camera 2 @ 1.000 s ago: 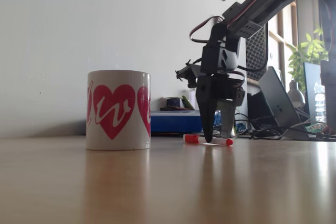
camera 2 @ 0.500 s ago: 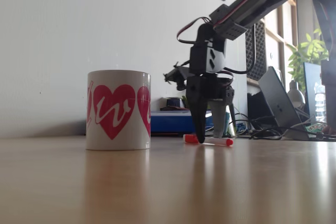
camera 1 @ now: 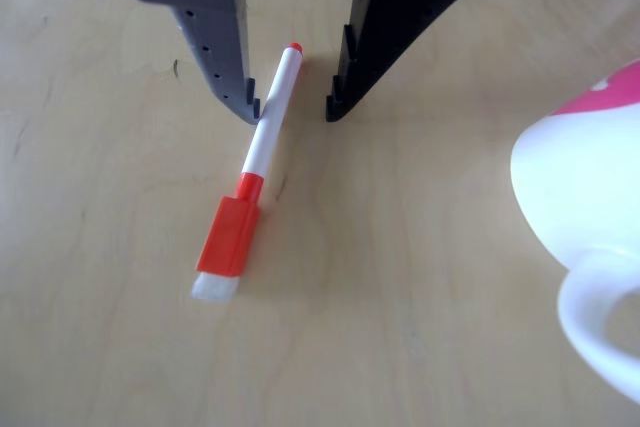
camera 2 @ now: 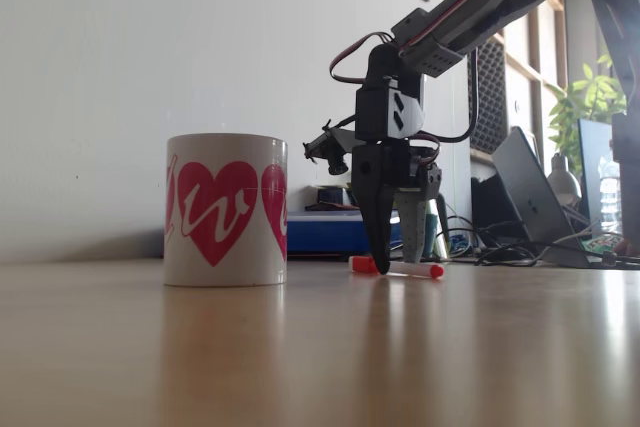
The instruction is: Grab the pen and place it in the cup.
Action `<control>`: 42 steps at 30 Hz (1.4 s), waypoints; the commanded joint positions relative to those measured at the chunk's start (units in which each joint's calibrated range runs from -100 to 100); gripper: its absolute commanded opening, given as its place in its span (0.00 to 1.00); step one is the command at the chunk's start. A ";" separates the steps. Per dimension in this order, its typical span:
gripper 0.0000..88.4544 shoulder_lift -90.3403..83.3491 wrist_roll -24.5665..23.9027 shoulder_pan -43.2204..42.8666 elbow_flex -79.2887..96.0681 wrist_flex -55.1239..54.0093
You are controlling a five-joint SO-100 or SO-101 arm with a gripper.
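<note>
my gripper (camera 1: pixel 290 112): released, fingers straddling the pen (camera 1: pixel 262 147) at upper centre of the other view | pen: flat on table (camera 1: pixel 120 347) | cup (camera 2: pixel 225 209): left of centre, fixed view, apart

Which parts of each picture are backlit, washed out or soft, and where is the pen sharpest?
Fixed view: window light from the right backlights the gripper into a dark shape, and the table shows a soft sheen. Other view: even light, the pen crisp between the open fingers, and the cup close and washed out.
</note>
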 commanded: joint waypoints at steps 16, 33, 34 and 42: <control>0.19 0.96 -0.31 2.29 -0.73 0.18; 0.01 0.88 -0.37 2.29 0.00 0.18; 0.01 0.63 -0.37 2.29 0.09 0.18; 0.01 -12.65 0.11 1.71 1.63 0.27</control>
